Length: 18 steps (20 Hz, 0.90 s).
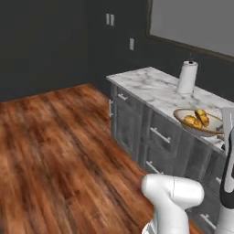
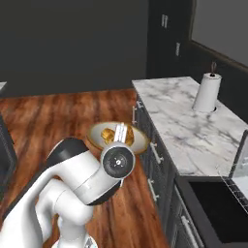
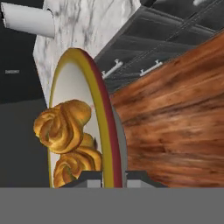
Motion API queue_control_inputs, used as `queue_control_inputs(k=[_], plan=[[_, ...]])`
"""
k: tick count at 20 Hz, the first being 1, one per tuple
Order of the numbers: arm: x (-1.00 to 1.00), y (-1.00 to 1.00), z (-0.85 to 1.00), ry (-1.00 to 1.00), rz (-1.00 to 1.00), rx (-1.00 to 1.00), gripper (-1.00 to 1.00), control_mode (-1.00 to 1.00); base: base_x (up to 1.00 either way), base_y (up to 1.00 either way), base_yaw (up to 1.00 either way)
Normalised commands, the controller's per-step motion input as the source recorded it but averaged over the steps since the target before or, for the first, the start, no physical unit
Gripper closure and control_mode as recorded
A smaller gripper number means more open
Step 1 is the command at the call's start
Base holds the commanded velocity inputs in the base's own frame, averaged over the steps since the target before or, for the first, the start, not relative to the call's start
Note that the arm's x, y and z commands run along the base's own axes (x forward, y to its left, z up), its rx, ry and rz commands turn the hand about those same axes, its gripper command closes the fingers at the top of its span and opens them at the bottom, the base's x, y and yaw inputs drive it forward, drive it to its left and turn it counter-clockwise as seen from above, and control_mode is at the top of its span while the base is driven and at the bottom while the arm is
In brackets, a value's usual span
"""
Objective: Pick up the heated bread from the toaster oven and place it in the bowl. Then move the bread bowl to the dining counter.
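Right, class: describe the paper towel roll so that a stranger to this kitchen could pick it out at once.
Find the white-grey marble counter over the dark drawers with silver handles. Near its back, by the dark wall, stands the paper towel roll: an upright white cylinder on a holder with a thin post poking out on top, the one roll standing on that marble.

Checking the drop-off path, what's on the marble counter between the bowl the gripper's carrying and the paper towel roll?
Nothing: in the left base view, bare marble counter runs from the bowl to the paper towel roll.
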Motion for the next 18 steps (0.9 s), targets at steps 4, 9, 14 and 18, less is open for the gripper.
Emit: queue_control_inputs(k=[4, 9, 14, 18], plan=[[0.0, 0.0, 0.0, 0.0, 0.0, 0.0, 1.0, 1.0, 0.0, 0.24, 0.92], [0.0, 0.0, 0.0, 0.0, 0.0, 0.0, 1.0, 1.0, 0.0, 0.14, 0.93], [0.0, 0.0, 0.0, 0.0, 0.0, 0.0, 1.0, 1.0, 0.57, -0.08, 0.71], [0.0, 0.0, 0.0, 0.0, 0.0, 0.0, 1.0, 1.0, 1.0, -0.45, 0.36]])
